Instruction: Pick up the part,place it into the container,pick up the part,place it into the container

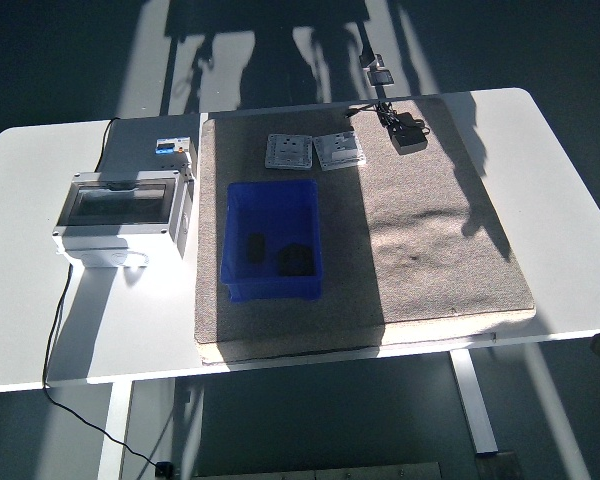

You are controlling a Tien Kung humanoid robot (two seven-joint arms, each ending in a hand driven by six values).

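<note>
The blue plastic bin [272, 240] sits on the grey felt mat [420, 220], its long axis running from the near edge to the far one. Two dark parts [254, 246] [296, 259] lie side by side on its floor. Two square switch plates [288, 151] [338, 150] lie beyond it. Neither hand is in sight over the white worktop [560, 170].

It looked like a lab or workshop: a white table [540, 170] carried a grey mat [420, 230], an electrical box [120, 215], two socket plates [313, 151], a blue bin [272, 200] and a cabled adapter [408, 134].
</note>
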